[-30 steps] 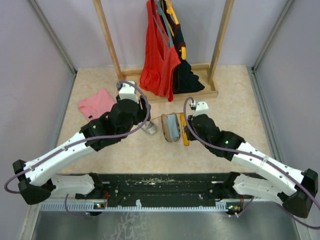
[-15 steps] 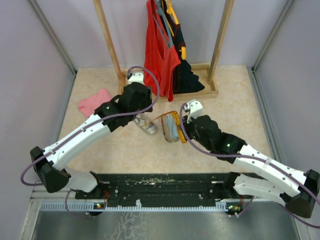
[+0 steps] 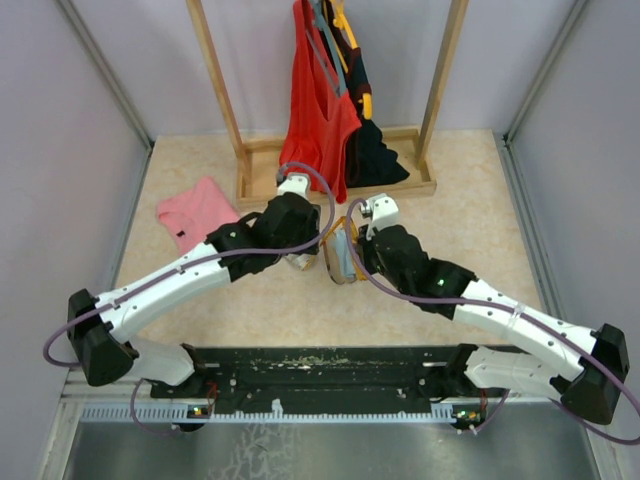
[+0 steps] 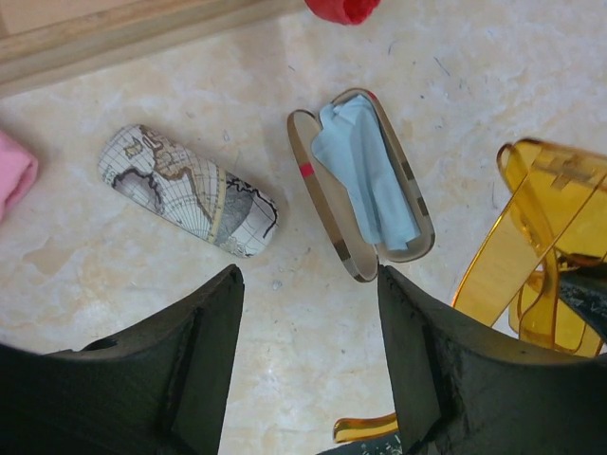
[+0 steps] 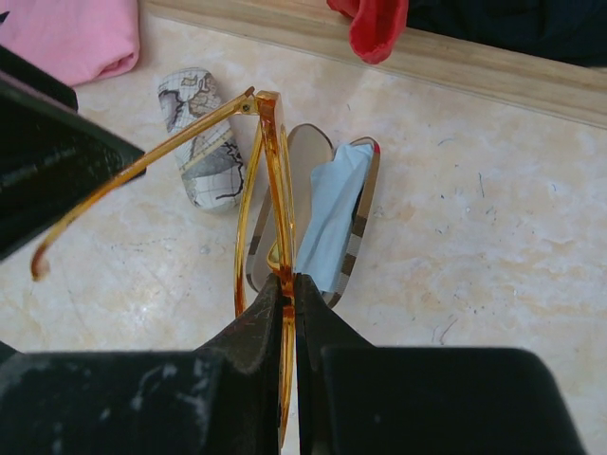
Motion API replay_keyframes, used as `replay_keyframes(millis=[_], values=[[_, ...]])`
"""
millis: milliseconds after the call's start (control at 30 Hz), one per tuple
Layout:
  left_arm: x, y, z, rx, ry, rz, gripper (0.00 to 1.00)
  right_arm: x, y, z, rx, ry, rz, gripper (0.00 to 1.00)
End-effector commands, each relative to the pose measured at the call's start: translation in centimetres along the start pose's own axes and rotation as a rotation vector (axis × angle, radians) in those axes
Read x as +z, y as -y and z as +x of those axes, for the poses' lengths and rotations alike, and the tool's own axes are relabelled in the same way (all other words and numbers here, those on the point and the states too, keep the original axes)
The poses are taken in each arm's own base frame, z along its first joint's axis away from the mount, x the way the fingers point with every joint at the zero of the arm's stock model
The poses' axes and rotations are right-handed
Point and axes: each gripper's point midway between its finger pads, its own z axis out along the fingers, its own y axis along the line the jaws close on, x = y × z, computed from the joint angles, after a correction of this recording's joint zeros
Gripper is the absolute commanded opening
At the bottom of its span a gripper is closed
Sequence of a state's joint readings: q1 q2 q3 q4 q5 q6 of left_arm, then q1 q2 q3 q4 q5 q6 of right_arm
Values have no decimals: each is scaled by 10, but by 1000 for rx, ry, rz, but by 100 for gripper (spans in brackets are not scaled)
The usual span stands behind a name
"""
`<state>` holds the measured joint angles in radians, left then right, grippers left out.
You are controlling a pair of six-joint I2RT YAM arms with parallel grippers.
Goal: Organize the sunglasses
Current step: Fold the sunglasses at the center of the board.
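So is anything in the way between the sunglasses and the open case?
Only the blue cloth, which lies inside the case and covers much of its bottom. The right claw is shut on the sunglasses, one arm unfolded, right by the case, with nothing else visible between them.

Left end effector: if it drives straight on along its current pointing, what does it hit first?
Probably the open case, near its lower end, or bare table just beside it; depth is unclear.
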<state>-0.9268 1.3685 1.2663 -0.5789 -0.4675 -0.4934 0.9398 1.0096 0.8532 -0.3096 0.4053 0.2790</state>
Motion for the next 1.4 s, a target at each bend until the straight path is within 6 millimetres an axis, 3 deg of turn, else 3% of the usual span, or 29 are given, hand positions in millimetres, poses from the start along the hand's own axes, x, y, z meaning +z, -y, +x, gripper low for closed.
replay_keyframes(millis=[0,300,900,1067,1233,1367], values=[[-2,12,11,-38,-10,47,64,-12,-6,-50,95,144,-10,0],[-4,40,27,-26,-47,105,64,-10,-7,-49,137,141,2,0],[0,76,38,6,-69,158,64,4,-37,-39,196,79,-115,0],[3,71,41,18,-70,134,64,2,-37,-37,211,83,-124,0],[-9,48,28,6,-2,72,66,-3,-6,-30,188,66,16,0],[-20,33,15,6,59,87,69,-1,15,-18,190,-12,31,0]])
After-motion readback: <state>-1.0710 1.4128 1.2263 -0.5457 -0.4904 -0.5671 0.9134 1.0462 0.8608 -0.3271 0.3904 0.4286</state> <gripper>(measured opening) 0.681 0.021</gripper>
